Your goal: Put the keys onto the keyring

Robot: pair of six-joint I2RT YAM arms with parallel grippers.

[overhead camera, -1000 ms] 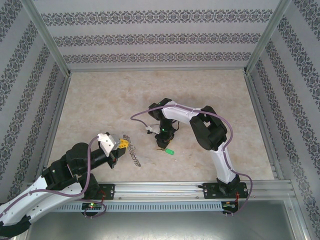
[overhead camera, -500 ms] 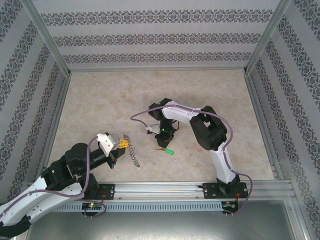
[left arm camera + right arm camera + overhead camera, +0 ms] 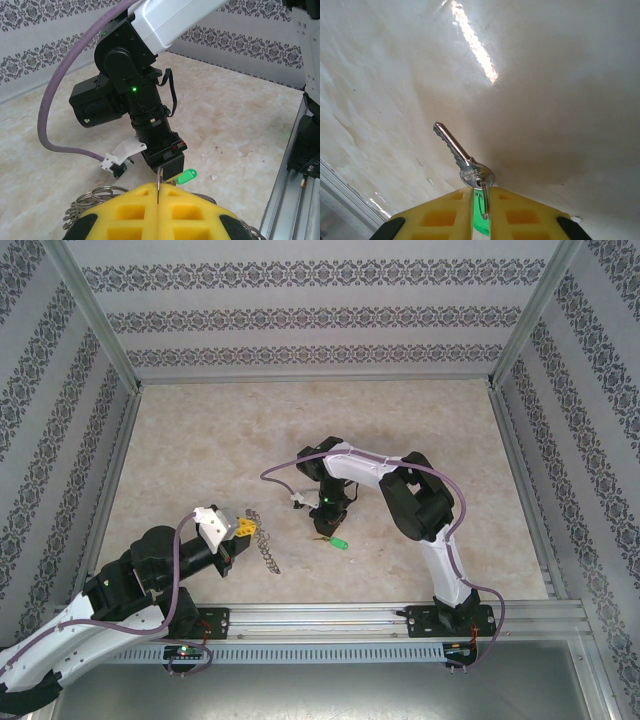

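The left gripper (image 3: 243, 529) had its yellow pads pressed together on the keyring (image 3: 265, 548), whose wire loops hung in the air well above the table (image 3: 200, 440); the right gripper (image 3: 481, 194), near the table's middle, pinched the key (image 3: 455, 149) by its green tag (image 3: 186, 175); the silver blade pointed out past the fingertips, and whether it touched the marbled surface could not be told; key and keyring were apart.

keyring (image 3: 267, 551) touches the left fingers (image 3: 243, 528); green key (image 3: 339, 542) at the right fingers (image 3: 322, 532).
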